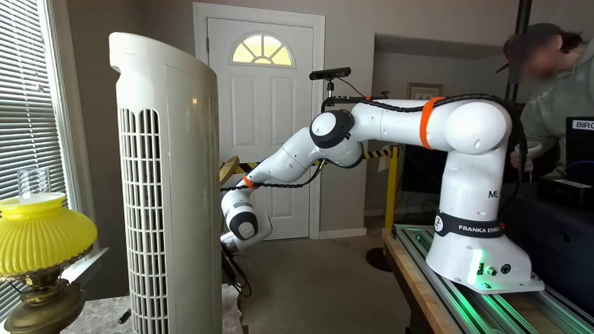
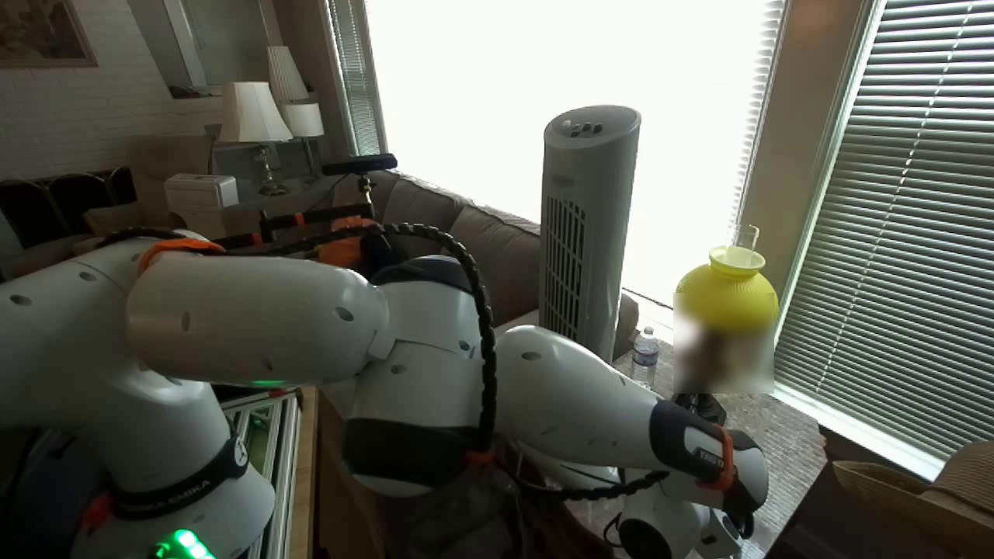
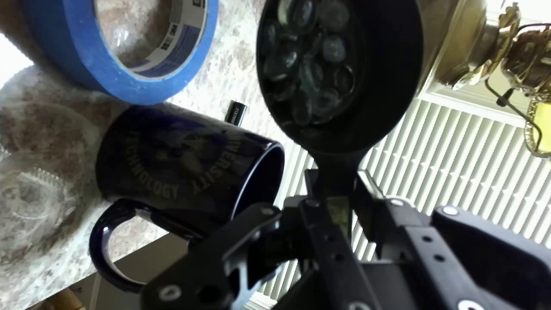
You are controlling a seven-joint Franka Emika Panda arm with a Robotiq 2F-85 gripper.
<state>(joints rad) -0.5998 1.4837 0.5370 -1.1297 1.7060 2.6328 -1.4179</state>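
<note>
My gripper (image 3: 335,185) is shut on the neck of a black scoop (image 3: 394,82) in the wrist view. Several clear glass pebbles (image 3: 314,73) lie inside the scoop. A dark blue mug (image 3: 185,159) with lettering is to the left of the gripper, its opening facing the jaws. A roll of blue tape (image 3: 150,92) is beyond the mug. A small black battery (image 3: 236,113) lies between mug and scoop. The brass lamp base (image 3: 469,51) stands close to the scoop. In both exterior views the gripper tips and scoop are hidden or out of frame.
A tall tower fan (image 1: 192,195) stands on the stone-patterned table (image 1: 102,315). The lamp has a yellow glass shade (image 1: 44,234). A clear bottle (image 2: 645,353) stands near the fan. Window blinds (image 2: 885,217) are behind. A person (image 1: 557,97) is behind the robot base.
</note>
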